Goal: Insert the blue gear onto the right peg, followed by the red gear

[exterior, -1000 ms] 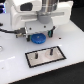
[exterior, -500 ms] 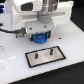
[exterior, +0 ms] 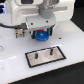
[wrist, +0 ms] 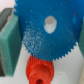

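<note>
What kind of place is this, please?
Probably a robotics lab bench: a white table, a robot hand holding a blue gear, and a grey plate with two pegs. The red gear lies below.

blue gear: the wide bright-blue toothed plastic disc (wrist: 47, 31) in my grasp is blue with a whitish speckled patch, its centre hole showing white.
red gear: the smaller bright-red toothed plastic disc (wrist: 39, 71) is plain red, hub included.
my finger pads: dull teal-green (wrist: 11, 41).
plate: the flat grey rectangular plate (exterior: 46, 54) has a black rim.
pegs: the two thin upright pins (exterior: 50, 50) are dark.
table: white (exterior: 70, 67).
</note>
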Available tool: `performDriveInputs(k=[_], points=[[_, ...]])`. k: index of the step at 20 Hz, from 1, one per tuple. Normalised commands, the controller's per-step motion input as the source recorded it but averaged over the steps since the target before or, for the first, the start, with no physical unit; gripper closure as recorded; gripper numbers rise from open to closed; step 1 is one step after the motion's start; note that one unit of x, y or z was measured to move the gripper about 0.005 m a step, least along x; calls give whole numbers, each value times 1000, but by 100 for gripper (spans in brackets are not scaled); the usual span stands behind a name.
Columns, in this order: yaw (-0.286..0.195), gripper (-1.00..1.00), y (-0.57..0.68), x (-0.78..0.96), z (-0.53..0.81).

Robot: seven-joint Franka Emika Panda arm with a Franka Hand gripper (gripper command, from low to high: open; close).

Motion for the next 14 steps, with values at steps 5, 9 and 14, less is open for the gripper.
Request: performDriveInputs(k=[5,9,14], points=[[0,100,-51,581,417],[0,100,-32,593,439],[0,100,8,509,404]])
